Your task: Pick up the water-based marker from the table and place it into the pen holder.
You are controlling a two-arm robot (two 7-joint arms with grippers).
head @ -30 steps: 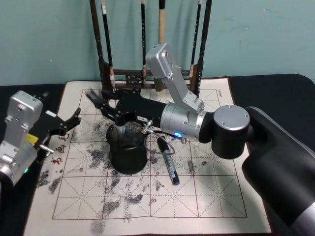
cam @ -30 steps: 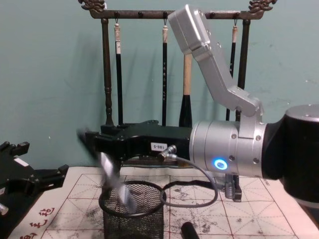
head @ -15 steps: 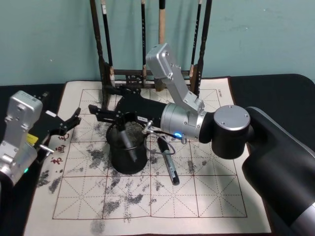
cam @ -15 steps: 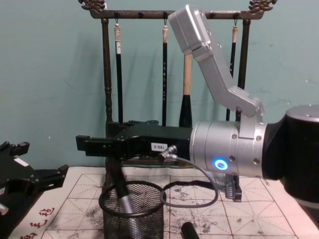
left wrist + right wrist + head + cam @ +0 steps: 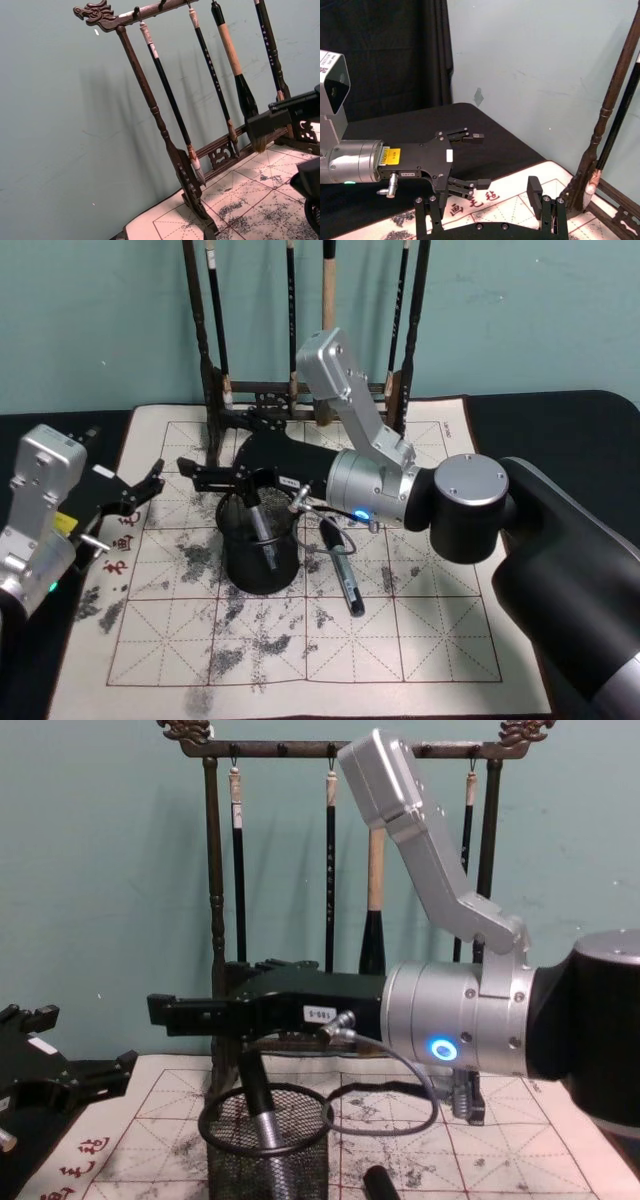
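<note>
Right hand [image 5: 215,478] open, just above the pen holder [image 5: 258,570]; marker [image 5: 262,530] leaning inside the holder; left hand [image 5: 140,490] open, at the tabletop's left.

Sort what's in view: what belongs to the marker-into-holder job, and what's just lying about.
Job:
marker, standing in the pen holder
right gripper, open above it

Lying about:
brush rack with hanging brushes
dark pen on the mat beside the holder
left gripper, open, parked at the left
</note>
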